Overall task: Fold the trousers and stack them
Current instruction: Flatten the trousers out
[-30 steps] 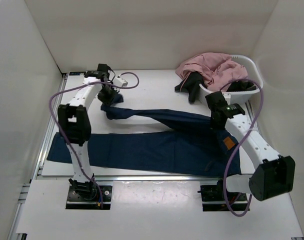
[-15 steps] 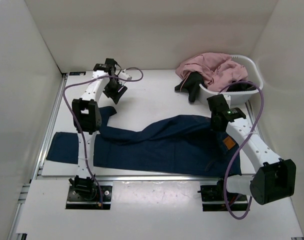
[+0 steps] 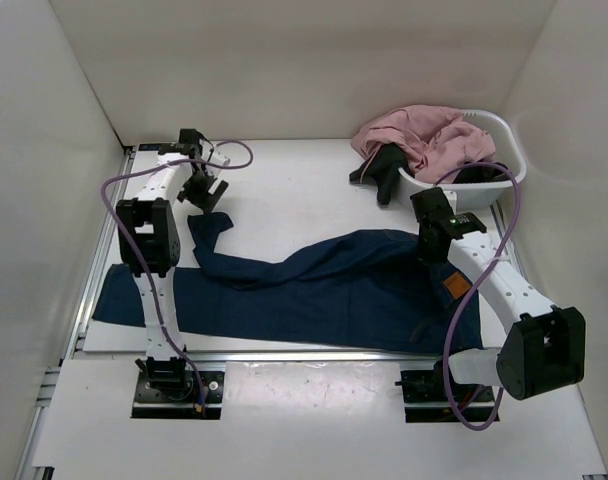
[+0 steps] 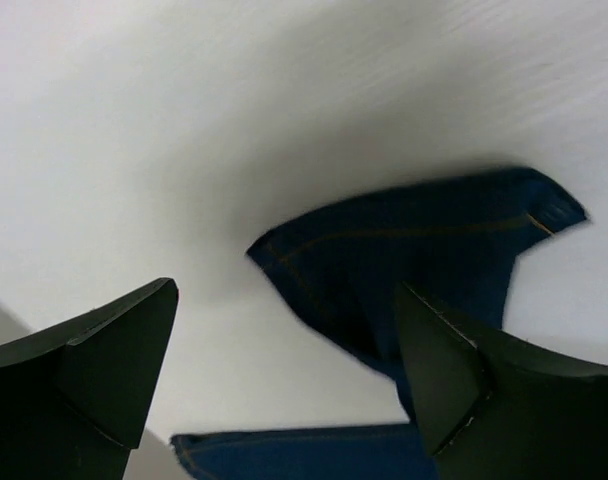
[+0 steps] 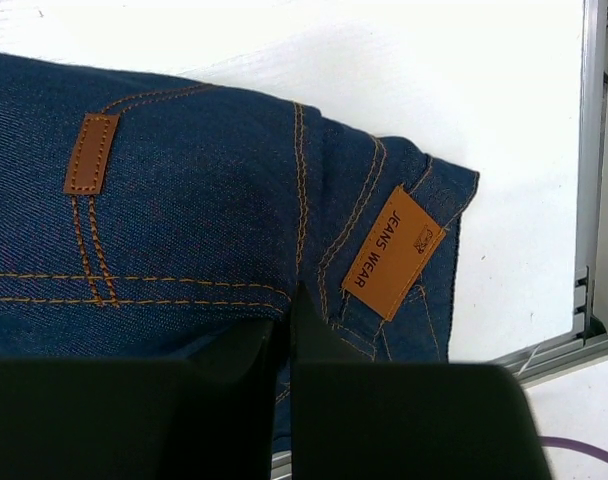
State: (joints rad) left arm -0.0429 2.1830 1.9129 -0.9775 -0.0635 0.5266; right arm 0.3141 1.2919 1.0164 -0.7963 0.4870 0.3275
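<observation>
The dark blue trousers [image 3: 324, 290] lie spread across the front of the table, waistband to the right. One leg reaches the left edge. The other leg's cuff [image 3: 209, 228] lies bent toward the back left. My left gripper [image 3: 199, 190] hovers open just behind that cuff; in the left wrist view its fingers [image 4: 284, 290] stand wide apart above the cuff [image 4: 414, 240], holding nothing. My right gripper [image 3: 434, 240] is shut on the trousers' waist edge. In the right wrist view the gripper [image 5: 292, 295] pinches denim [image 5: 184, 230] beside the orange patch [image 5: 392, 252].
A white basket [image 3: 509, 160] stands at the back right with a pink garment [image 3: 419, 135] heaped over it and a black garment [image 3: 384, 170] hanging off its left side. A metal rail [image 3: 92, 270] runs along the table's left edge, and white walls enclose the table.
My left gripper opened and let go of the trouser leg, then moved back and left. The leg dropped onto the table, no longer stretched. The right gripper stayed shut in place.
</observation>
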